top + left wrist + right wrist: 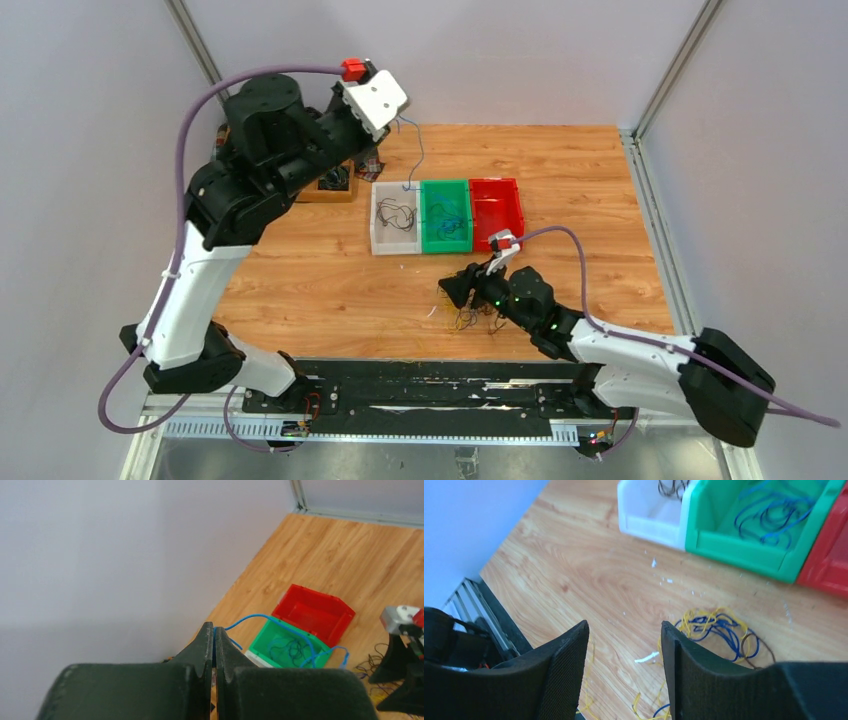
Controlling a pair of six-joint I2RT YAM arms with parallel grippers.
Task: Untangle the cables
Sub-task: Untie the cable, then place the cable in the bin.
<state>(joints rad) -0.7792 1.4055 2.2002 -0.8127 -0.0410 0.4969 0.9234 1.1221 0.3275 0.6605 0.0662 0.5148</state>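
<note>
Right gripper: jaws parted, nothing held; hung low over the table, just beside the tangle.
Tangle: yellow, blue and dark-brown cables looped together on the near part of the table, in front of the bins.
Step in hand (judged): the blue cable is to be laid in the green bin. An outer loop of the tangle is best taken rather than the knotted middle, and raised slowly so that neighbours are shed, not dragged.
Blue cable: trailed down from the raised arm to the bins, by the green one. It is best lowered well inside the rim before release.
Left gripper: clenched on the blue cable's upper end, held high over the far left of the table.
Pads: dark, finely meshed.
Cables: hair-thin, limp, springy in their loops, easily snagged.
Table: pale wood grain, matt, flecked with small white scraps.
White bin: smooth moulded plastic, open-topped; dark strands inside.
Green bin: same make, set against the white; blue strands inside.
Red bin: same make, set against the green.
</note>
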